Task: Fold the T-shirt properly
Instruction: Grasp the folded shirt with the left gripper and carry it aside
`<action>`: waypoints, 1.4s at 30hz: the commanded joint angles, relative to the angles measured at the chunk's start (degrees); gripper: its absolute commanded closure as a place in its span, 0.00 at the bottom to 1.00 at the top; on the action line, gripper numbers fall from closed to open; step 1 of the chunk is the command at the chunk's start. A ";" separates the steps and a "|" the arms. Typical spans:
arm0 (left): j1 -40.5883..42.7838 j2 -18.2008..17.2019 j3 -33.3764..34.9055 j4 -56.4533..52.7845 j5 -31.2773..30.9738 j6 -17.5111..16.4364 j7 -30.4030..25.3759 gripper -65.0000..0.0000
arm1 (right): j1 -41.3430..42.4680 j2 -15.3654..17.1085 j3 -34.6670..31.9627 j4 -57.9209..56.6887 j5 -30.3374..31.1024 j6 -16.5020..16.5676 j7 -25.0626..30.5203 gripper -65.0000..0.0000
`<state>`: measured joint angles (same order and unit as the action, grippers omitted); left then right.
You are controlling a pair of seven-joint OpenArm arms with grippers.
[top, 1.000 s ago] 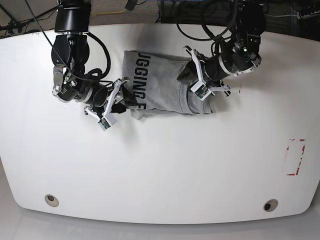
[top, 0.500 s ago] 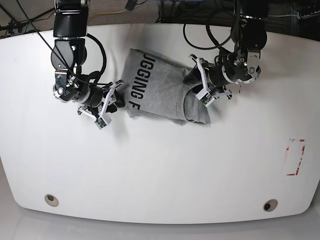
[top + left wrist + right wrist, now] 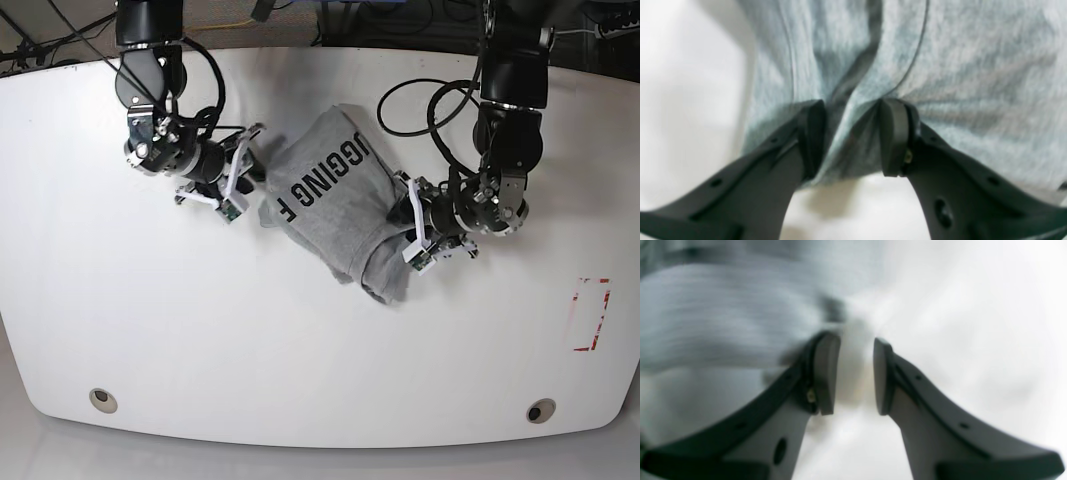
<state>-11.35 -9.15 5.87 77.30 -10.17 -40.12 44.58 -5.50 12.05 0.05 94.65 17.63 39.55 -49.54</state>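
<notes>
A rumpled heather-grey cotton T-shirt point(image 3: 335, 200) lies on the white counter point(image 3: 300, 340). The left hand point(image 3: 850, 135) pinches its edge. The right hand point(image 3: 857, 373), partly open and empty, sits just beside it.

T-shirt point(image 3: 335, 205): heather grey w/ black block letters, "GGING F" showing; seams read darker grey in left wrist view. Table point(image 3: 300, 350): plain white, two small round grey-brown spots nr front corners. Red-and-white rectangle mark point(image 3: 590, 313) nr table's edge. Both grippers' fingers point(image 3: 813, 133) point(image 3: 826, 373): black, matte. Arms: black w/ white brackets, black cables.
</notes>
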 commanded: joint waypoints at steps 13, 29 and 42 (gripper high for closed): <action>0.15 -4.35 -2.84 18.40 -0.16 0.12 -0.05 0.62 | -0.17 -9.90 -13.81 4.65 0.35 0.45 0.70 0.73; 11.66 1.81 -5.30 18.40 -0.07 4.21 -0.93 0.49 | 1.41 -3.66 -16.10 8.60 1.05 0.45 0.53 0.73; 12.72 -2.41 -5.56 -2.09 -0.33 9.66 -9.37 0.44 | -0.61 -3.13 -4.49 8.95 8.70 0.45 0.44 0.73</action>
<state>0.60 -9.30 0.62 77.49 -15.29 -32.18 29.52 -7.03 9.08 -5.63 102.41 23.14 39.66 -50.85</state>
